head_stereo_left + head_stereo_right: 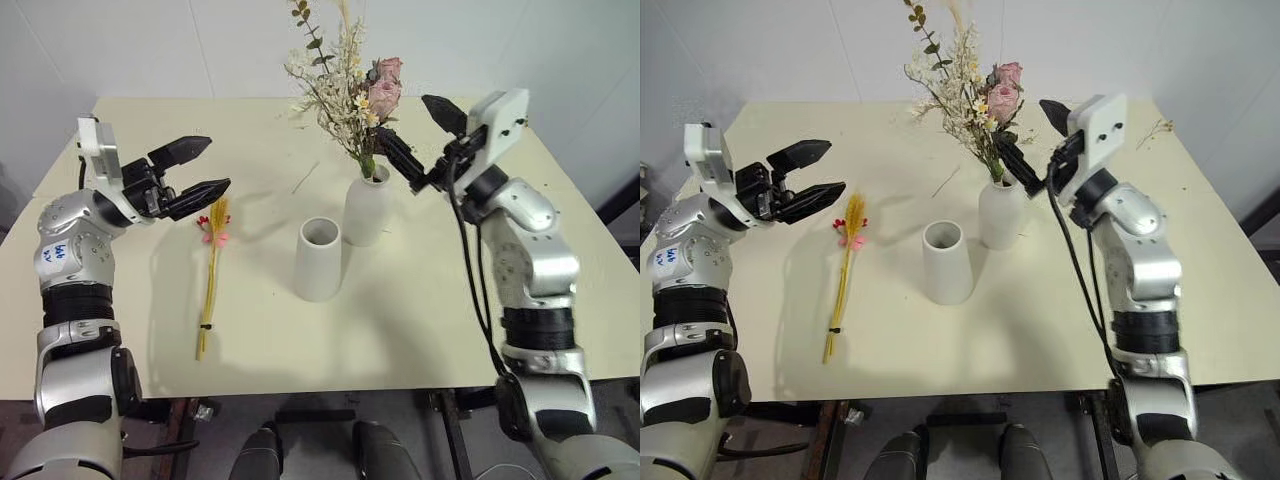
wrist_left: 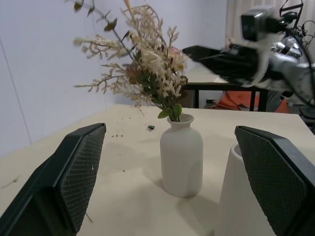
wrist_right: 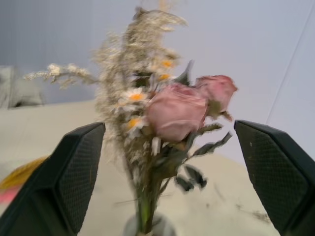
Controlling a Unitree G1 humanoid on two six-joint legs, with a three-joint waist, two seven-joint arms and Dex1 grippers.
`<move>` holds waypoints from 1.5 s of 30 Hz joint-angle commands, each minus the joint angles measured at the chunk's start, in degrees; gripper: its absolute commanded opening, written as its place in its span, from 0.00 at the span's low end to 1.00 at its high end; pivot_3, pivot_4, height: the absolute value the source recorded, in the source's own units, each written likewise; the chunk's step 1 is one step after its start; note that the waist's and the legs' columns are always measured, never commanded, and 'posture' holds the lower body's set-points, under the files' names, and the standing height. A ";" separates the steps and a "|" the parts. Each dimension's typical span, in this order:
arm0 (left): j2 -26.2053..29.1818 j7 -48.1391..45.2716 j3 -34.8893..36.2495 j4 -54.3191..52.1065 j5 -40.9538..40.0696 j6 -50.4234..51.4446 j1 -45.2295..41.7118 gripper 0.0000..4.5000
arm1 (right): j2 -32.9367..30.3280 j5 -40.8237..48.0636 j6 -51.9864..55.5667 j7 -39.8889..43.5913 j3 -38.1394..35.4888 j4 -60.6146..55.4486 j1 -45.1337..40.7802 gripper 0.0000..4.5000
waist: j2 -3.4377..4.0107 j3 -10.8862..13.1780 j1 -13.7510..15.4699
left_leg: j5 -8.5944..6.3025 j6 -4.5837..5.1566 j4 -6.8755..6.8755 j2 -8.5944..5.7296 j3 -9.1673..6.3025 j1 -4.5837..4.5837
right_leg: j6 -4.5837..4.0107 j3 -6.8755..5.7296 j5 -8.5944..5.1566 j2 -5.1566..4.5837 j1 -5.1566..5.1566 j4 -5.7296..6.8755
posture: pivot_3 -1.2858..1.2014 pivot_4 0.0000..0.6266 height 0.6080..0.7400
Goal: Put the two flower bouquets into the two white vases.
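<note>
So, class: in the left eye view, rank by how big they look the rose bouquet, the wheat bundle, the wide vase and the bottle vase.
1. Rose bouquet, tallest and widest.
2. Wheat bundle, long but very thin.
3 and 4. Wide vase and bottle vase: alike; the wide vase stands nearer the camera, so I won't rank them.

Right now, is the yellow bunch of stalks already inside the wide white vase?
No, the yellow bundle of stalks lies flat on the table, to the left of the wide-mouthed vase, whose mouth is empty.
</note>
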 commanded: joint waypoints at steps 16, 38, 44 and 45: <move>-1.00 44.04 1.67 -36.30 4.10 24.78 17.72 1.00 | -22.19 17.85 8.35 30.11 -7.14 -7.72 11.84 0.99 | -0.02 0.01 0.97 | -0.05 0.03 0.30 0.00 0.00 0.02 | 0.06 0.03 0.04 -0.05 0.24 -0.14 | 0.52 0.24 1.00; -10.91 72.65 3.11 -55.92 6.29 84.99 15.59 1.00 | -24.37 14.53 8.03 38.29 -5.19 4.99 7.65 0.99 | -0.07 0.03 0.96 | -0.14 -0.05 0.49 -0.04 -0.02 0.03 | 0.04 0.01 0.04 -0.03 0.35 -0.31 | 0.52 0.24 1.00; -11.10 71.87 -0.31 -54.02 6.54 86.17 14.88 1.00 | -24.18 14.90 8.82 37.16 -6.09 3.56 8.36 0.99 | -0.08 0.03 1.08 | -0.16 -0.09 0.49 -0.04 -0.02 0.01 | 0.04 0.01 0.04 -0.04 0.35 -0.37 | 0.52 0.24 1.00; -10.81 71.89 -0.78 -53.33 6.70 86.17 14.86 1.00 | -24.18 15.06 9.04 36.89 -6.27 3.18 8.55 0.99 | -0.08 0.03 1.08 | -0.17 -0.10 0.48 -0.04 -0.02 0.00 | 0.04 0.01 0.04 -0.03 0.35 -0.38 | 0.52 0.24 1.00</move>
